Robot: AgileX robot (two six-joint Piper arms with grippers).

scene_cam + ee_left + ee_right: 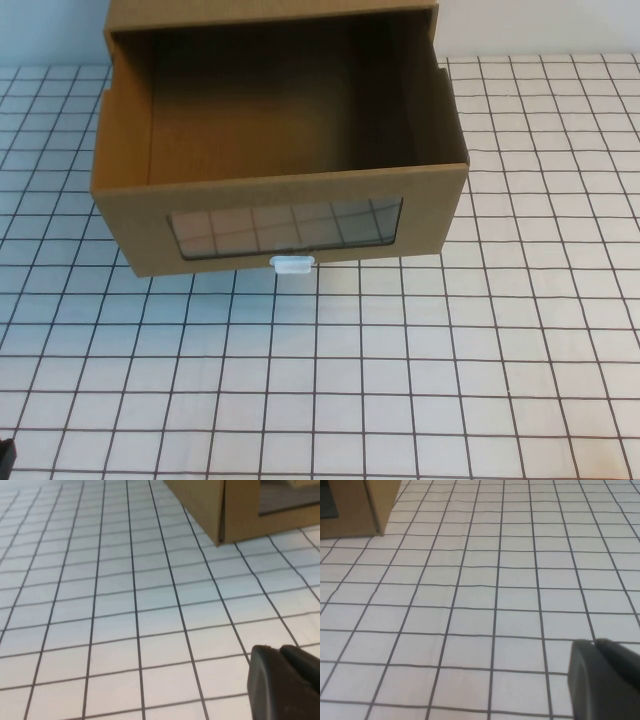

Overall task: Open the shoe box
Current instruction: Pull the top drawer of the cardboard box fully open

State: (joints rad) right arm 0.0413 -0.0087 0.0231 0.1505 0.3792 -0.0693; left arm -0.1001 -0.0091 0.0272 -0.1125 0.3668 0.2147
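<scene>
High view shows the shoe box (280, 230) at the far middle of the worktop (400, 380), its drawer (270, 120) pulled well forward and empty, so the opening looks done. The left gripper (279, 650) and right gripper (596, 643) sit low, well clear of it, jaws closed on nothing.

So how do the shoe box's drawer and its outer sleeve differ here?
The drawer has a clear window and white pull tab; the outer sleeve looks plain. The drawer stands pulled out toward the robot, empty inside; the sleeve sits behind it. Both are brown cardboard. The left gripper and right gripper sit low over the table, clear of the drawer.
</scene>
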